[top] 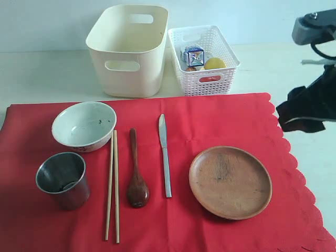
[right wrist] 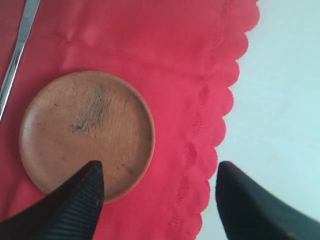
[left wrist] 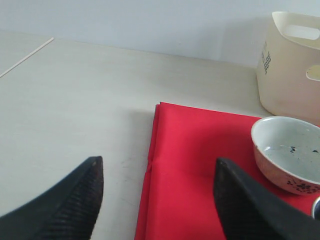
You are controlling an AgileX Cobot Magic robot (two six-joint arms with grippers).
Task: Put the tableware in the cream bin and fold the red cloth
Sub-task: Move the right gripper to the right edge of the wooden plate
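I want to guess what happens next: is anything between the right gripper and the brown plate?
No, nothing visible. The right gripper hangs open, and the plate lies bare on the red cloth; the knife lies off to one side.

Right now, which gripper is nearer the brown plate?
Right. The right gripper hangs open over the rim of the plate; the left gripper is at the opposite edge of the red cloth, beyond the bowl.

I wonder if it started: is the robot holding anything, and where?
Nothing is held. The left gripper and right gripper are open and empty; the round brown wooden plate lies free on the red cloth.
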